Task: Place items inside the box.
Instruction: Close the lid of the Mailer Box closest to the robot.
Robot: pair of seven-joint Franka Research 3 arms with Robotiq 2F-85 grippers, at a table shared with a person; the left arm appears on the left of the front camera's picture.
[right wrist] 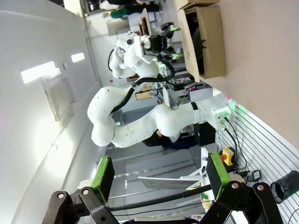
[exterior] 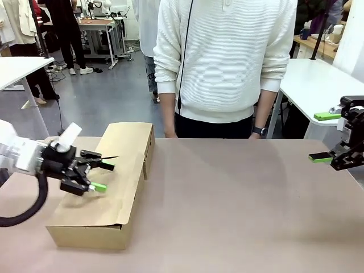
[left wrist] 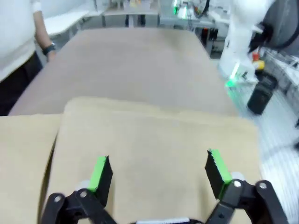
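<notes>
The long brown cardboard box lies on the left part of the table, both flap lids down over its compartments. My left gripper hovers open just over the near lid, with nothing between its green pads. In the left wrist view the left gripper looks down on the lid of the box. My right gripper stands open and empty at the table's far right, well above the surface. From the right wrist view, the right gripper faces the box from afar. The items are out of view.
A person in a white sweater stands at the far edge, a hand with a wristwatch resting near the table. The brown tabletop stretches bare between the box and my right gripper. A white table stands behind at right.
</notes>
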